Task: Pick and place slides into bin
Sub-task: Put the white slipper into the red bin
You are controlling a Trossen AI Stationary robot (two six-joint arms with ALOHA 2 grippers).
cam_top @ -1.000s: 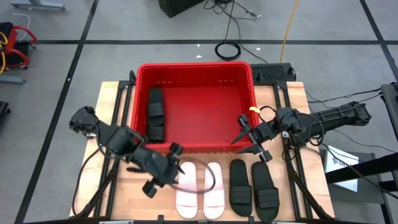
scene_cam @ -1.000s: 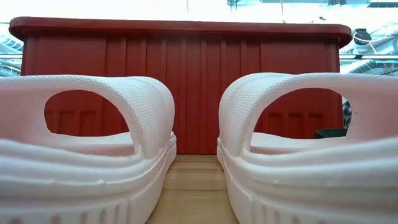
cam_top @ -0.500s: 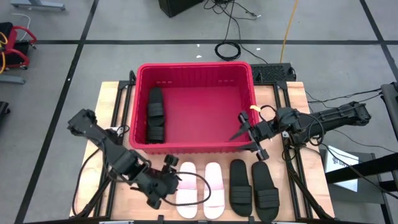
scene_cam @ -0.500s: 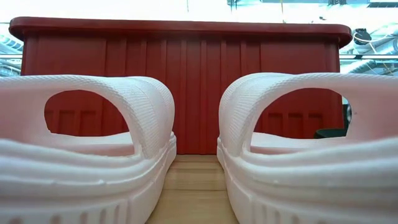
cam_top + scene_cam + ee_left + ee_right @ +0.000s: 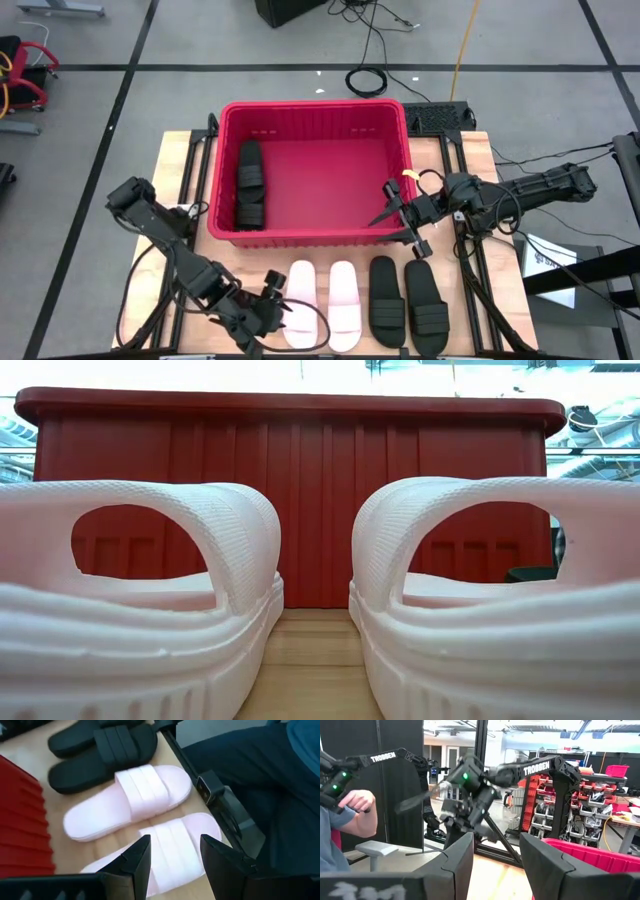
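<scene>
Two pale pink slides [image 5: 344, 305] lie side by side, soles down, on the wooden table near its front edge, with two black slides [image 5: 408, 305] to their right. At least one black slide [image 5: 250, 185] lies in the red bin [image 5: 400, 130] by its left wall. My left gripper [image 5: 175, 855] is open well above the left pale slide [image 5: 172, 845], not touching it. My right gripper [image 5: 392, 215] is open in the air at the bin's near right corner.
The bin's near wall [image 5: 300, 500] stands just behind the pale slides. A person in dark clothes [image 5: 260, 780] is beside the table's near edge, and a hand [image 5: 357, 805] shows beyond the table. Bare wood [image 5: 200, 260] lies left of the slides.
My left gripper has moved from the bin's near wall toward the table's near edge and down, ending well above the left pale slide, still open. The slides and the right arm have stayed where they were.
</scene>
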